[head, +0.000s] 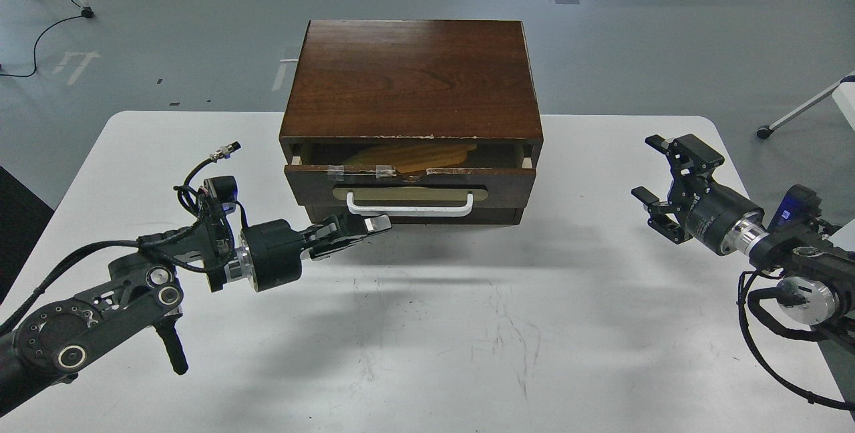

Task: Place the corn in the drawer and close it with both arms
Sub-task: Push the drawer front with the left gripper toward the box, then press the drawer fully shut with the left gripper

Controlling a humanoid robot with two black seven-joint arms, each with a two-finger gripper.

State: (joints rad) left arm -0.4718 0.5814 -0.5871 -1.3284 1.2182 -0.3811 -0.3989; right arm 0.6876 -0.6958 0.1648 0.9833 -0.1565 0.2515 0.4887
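The corn (414, 154) lies in shadow inside the drawer (409, 184), which stands open a narrow gap in the dark wooden cabinet (411, 79). The drawer front bears a white bar handle (409, 207) and taped top edge. My left gripper (377, 224) is shut and empty, its tip just below the handle's left end. My right gripper (658, 167) is open and empty, well to the right of the cabinet above the table.
The white table (467, 326) holds only the cabinet at its back middle. Beyond it is grey floor with cables at far left (40, 25) and a table leg with a caster at right (795, 112).
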